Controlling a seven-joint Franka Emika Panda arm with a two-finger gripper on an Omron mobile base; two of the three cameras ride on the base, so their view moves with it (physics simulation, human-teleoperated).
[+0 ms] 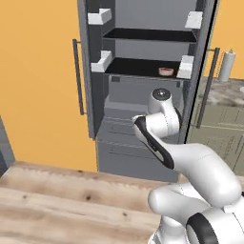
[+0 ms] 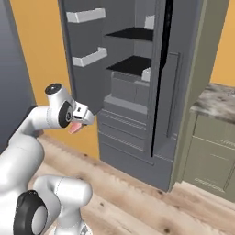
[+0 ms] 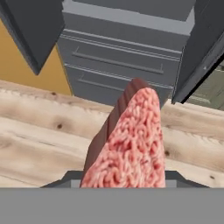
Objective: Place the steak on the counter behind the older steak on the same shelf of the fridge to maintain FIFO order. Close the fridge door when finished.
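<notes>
1. I am keeping the claw pinched on the steak; in the hand view the pink wedge is rising between the tips, and in the right base view a sliver of pink is peeking out under the claw
2. The claw is hanging low, in front of the open fridge, at about the level of its drawers and over the wooden floor
3. I am reading the pick as done: the steak is off the table and riding in my grip, well apart from the shelf
4. The older steak is sitting near the front right of the lower black shelf, just beside a white door bin
5. What I am judging as left: lifting the wedge to that shelf, reaching past the round steak to set it behind, letting go, backing out and swinging the door shut
6. The left base view is giving me the older steak and both shelves face on, but my own arm is covering the claw there
7. The right base view is giving me the claw from the side and the open fridge
8. The hand view is giving me the meat's grainy face, the drawer fronts and the floor beyond it
</notes>
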